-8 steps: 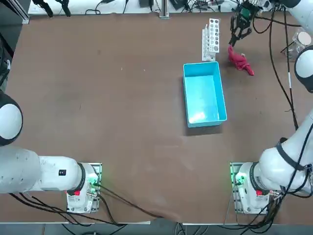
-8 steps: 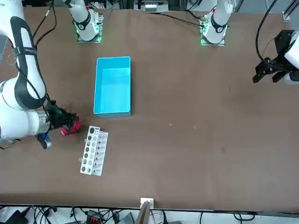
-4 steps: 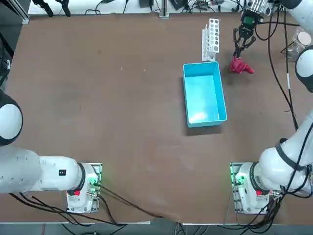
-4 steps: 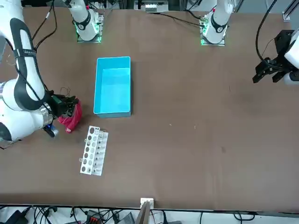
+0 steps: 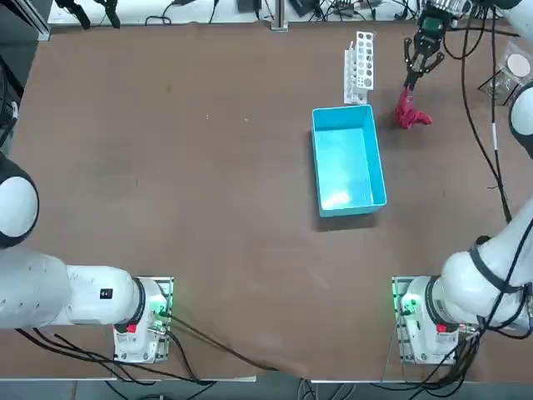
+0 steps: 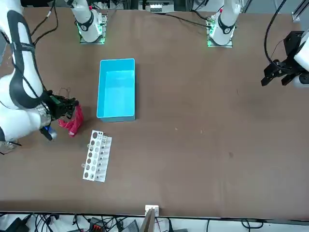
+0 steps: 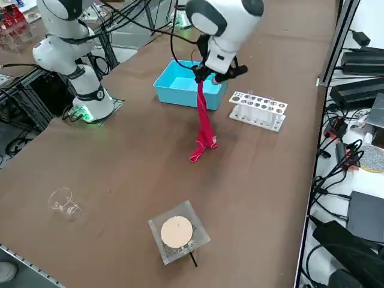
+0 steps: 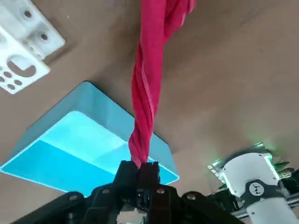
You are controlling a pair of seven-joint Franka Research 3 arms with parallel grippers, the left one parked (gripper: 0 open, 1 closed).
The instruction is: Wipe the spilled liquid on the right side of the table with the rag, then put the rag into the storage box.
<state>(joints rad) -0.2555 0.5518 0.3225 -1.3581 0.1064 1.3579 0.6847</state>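
Brown matte table (image 5: 208, 183), cables (image 7: 354, 162) beside it

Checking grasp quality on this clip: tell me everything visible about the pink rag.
The magenta-pink soft cloth rag hangs as a long twisted strand from the shut right gripper, pinched at its top end. Its bunched lower end reaches the brown table, off to one side of the light-blue plastic storage box and the white holed rack, touching neither.
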